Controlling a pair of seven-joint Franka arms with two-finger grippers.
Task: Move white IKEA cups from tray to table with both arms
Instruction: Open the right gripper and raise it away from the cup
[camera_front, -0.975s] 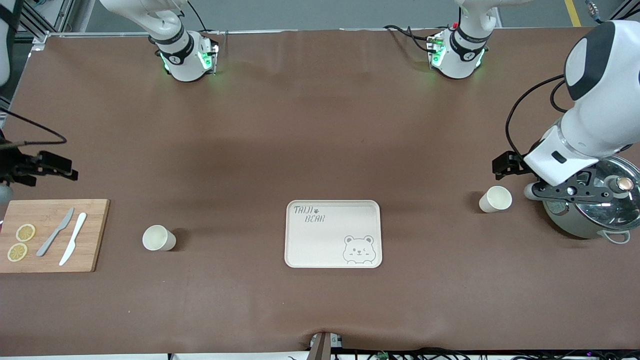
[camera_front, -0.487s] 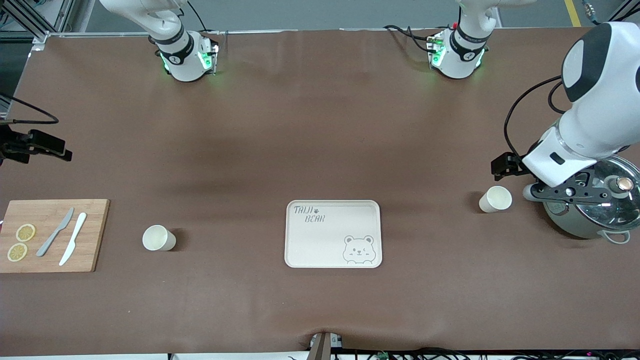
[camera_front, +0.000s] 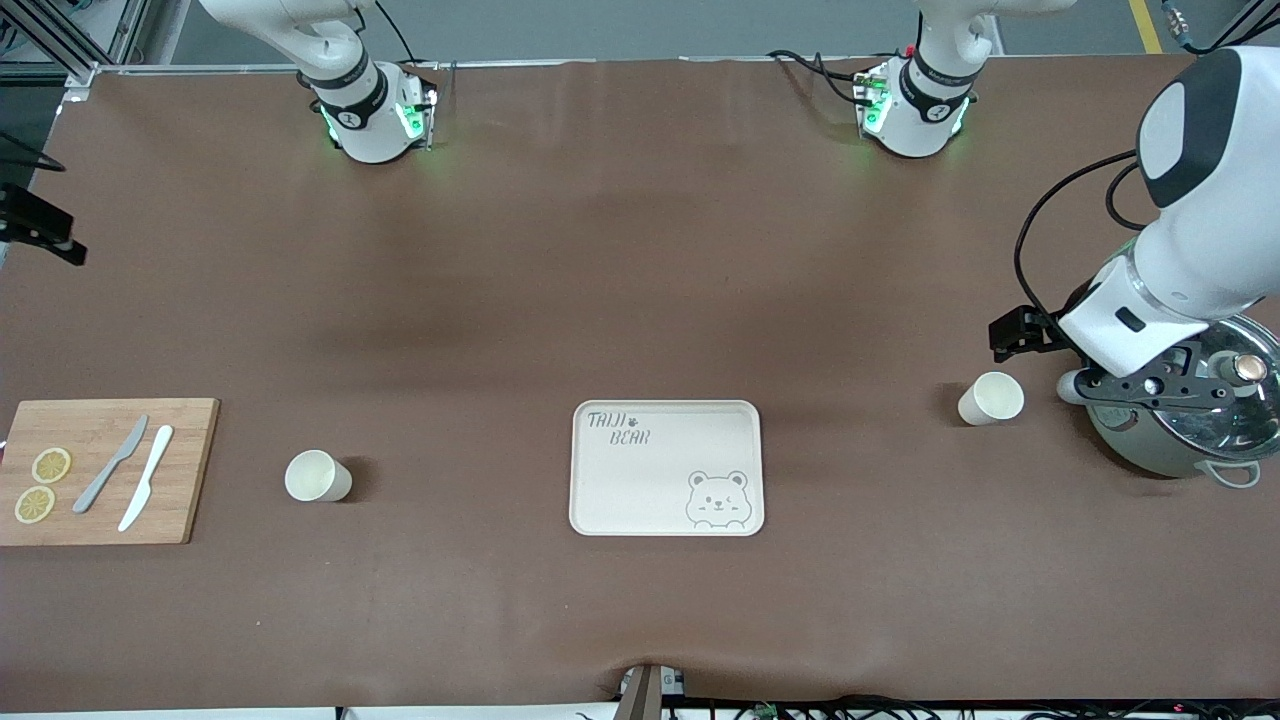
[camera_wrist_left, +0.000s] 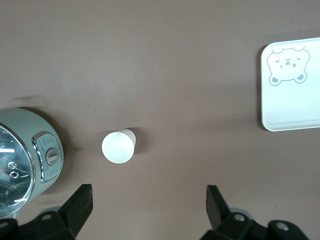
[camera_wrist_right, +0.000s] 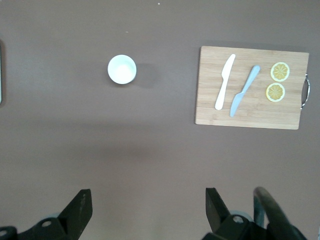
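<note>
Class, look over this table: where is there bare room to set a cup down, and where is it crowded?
Free: the whole bear tray, empty, and the bare cloth between it and each white cup. Crowded: the cutting board with knives and lemon slices, and the left arm's end, where the left gripper hangs by the cooker.

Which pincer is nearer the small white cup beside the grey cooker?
Left. The left pincer hangs open just beside that small white cup, over the table; the right pincer is open and rising, drawing away toward the table's edge.
</note>
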